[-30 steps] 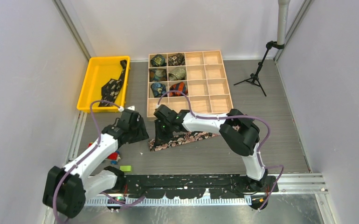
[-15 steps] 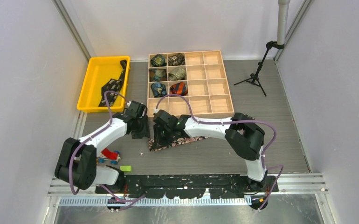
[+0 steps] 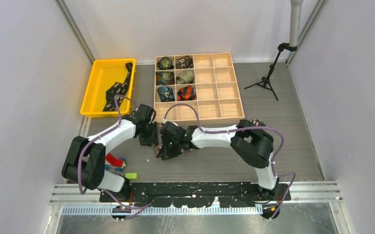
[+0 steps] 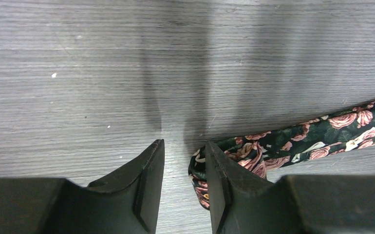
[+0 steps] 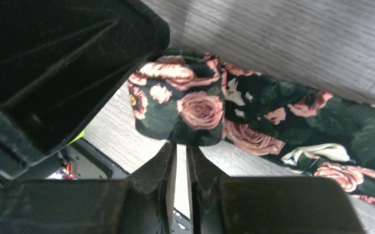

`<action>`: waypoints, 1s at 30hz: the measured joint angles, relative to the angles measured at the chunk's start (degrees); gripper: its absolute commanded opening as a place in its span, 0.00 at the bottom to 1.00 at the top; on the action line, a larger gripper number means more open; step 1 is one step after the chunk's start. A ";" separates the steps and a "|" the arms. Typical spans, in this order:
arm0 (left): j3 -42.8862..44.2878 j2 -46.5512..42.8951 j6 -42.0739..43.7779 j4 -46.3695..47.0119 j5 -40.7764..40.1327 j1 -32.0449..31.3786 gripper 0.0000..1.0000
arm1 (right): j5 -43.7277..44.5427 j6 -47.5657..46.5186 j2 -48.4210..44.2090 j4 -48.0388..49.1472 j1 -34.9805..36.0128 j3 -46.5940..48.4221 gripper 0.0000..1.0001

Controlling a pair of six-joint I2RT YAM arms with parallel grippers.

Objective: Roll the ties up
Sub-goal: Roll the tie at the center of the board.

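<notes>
A dark tie with pink-cream roses [image 3: 180, 150] lies on the table in front of the wooden box, its near end folded into a small roll [image 5: 180, 105]. My right gripper [image 5: 178, 145] is shut, with only a thin slit between its fingers, and its tips pinch the lower edge of that roll. Just left of the roll, my left gripper [image 4: 184, 146] stands open over bare table. Its right finger [image 4: 219, 180] is against the tie's folded end [image 4: 244, 156], with nothing between the fingers. A black tie with pale dots [image 3: 117, 87] lies in the yellow tray [image 3: 95, 95].
The wooden grid box [image 3: 224, 105] at the back holds several rolled ties [image 3: 176, 78] in its left cells. A black tripod [image 3: 266, 80] stands at the back right. Small coloured pieces [image 3: 115, 161] and a green block [image 3: 131, 175] lie near the left arm's base.
The left gripper sank a little beside the tie's end, its fingers narrowing. The right gripper drew in toward the front, and much less of the tie now lies stretched out.
</notes>
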 measured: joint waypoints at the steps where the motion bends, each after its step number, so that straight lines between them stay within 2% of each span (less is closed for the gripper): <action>1: 0.33 0.68 0.09 0.00 0.37 0.00 0.38 | 0.44 0.00 0.31 0.33 -0.02 -0.07 0.18; 8: 2.14 4.92 1.18 -0.79 2.86 0.09 0.36 | 1.70 0.59 1.07 2.12 -0.04 -0.94 0.18; 13: 2.34 5.29 1.25 -1.27 5.18 0.09 0.31 | 1.81 0.98 1.22 3.37 -0.04 -1.20 0.18; 21: 2.40 5.33 1.14 -2.47 6.93 0.09 0.30 | 2.21 1.01 1.33 3.80 -0.04 -1.20 0.19; 30: 6.12 5.49 0.72 -4.83 5.14 0.07 0.35 | 2.19 -2.71 -0.48 1.36 -0.02 -1.84 0.25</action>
